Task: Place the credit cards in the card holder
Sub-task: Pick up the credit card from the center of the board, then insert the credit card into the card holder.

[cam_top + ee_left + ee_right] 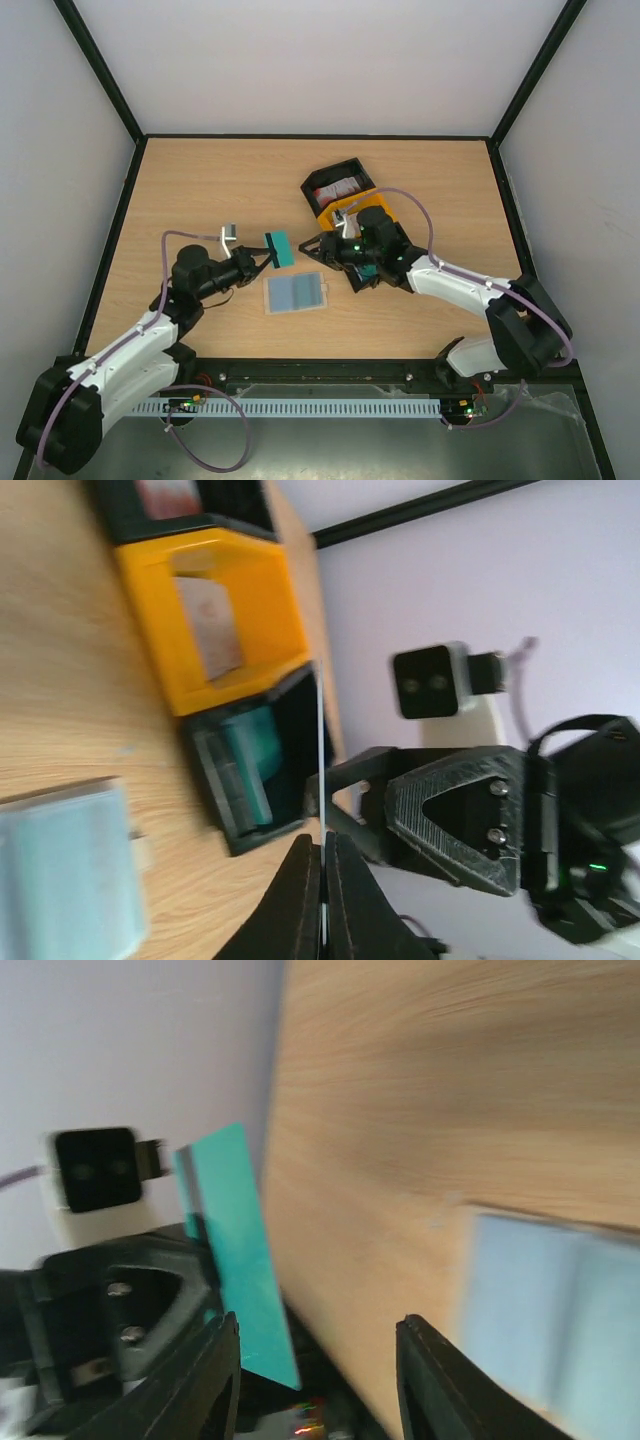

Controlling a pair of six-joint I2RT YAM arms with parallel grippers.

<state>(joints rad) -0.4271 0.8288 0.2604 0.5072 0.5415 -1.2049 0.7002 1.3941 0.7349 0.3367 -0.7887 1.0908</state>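
my left pincer [268, 252] is clamped on one teal card [235, 1250], which i hold in the air just left of and beyond the card holder [295, 293]. the left wrist view shows the card edge-on between my closed fingers. my right pincer [315, 1345] hangs just right of and beyond the card holder. its fingers are apart with nothing between them, and its open end faces the teal card.

the card holder lies open and flat on the table [200, 190], greyish-blue side up. i see no card in or on it, so by my reckoning nothing is stowed yet. the black-and-yellow tray [145, 600], beyond the card holder and to its right, keeps the rest. there is a red-and-white card [338, 187] in the compartment farthest from the card holder, a pale card [210, 630] in the yellow one, and a second teal card [250, 765] in the compartment nearest the card holder.

so i judge the job barely begun. the card in my grip has to go into the card holder, and then the ones in the tray.
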